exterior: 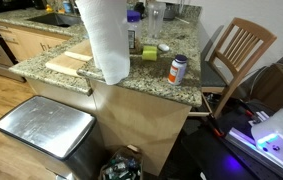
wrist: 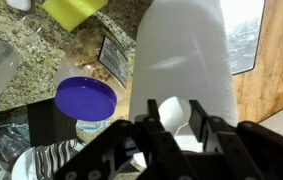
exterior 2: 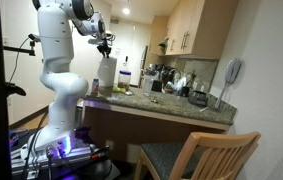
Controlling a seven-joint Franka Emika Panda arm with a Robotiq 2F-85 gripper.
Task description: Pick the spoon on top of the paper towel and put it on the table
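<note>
The paper towel (wrist: 181, 50) is a tall white roll standing on the granite counter (exterior: 166, 88); it shows in both exterior views (exterior: 106, 45) (exterior 2: 106, 76). The white spoon (wrist: 174, 110) sits between my fingers at the roll's top end, white against white. My gripper (wrist: 176, 122) is closed narrowly on the spoon's bowl. In an exterior view my gripper (exterior 2: 103, 48) hangs just above the top of the roll. The gripper is out of frame in the view from across the counter.
A blue-lidded jar (wrist: 86, 98) and a yellow-green sponge (wrist: 71, 10) stand beside the roll. A pale wooden board (exterior: 69, 62), a small white bottle (exterior: 178, 68), a wooden chair (exterior: 236, 50) and a steel bin (exterior: 46, 125) are nearby.
</note>
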